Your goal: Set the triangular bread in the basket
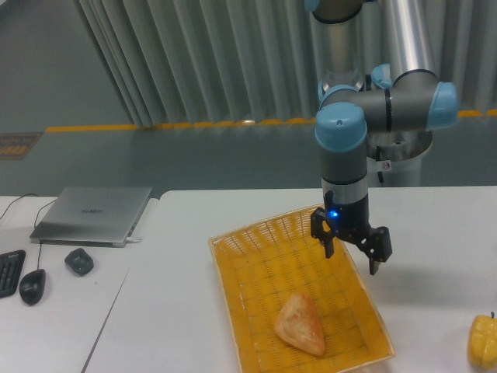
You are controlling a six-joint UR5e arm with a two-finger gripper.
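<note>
We find bread (300,325) lying flat on basket (233,242) floor, near front edge, clear of rim. Tool (352,252) hangs above basket's right-rear part, fingers spread, nothing between them; well apart from bread. We judge placement done: bread rests inside walls, unsupported by tool. Yellow pepper (482,340) sits on bench (171,295) at far right, outside basket, untouched. Laptop (93,213), mouse (32,286) on left bench, away from work.
</note>
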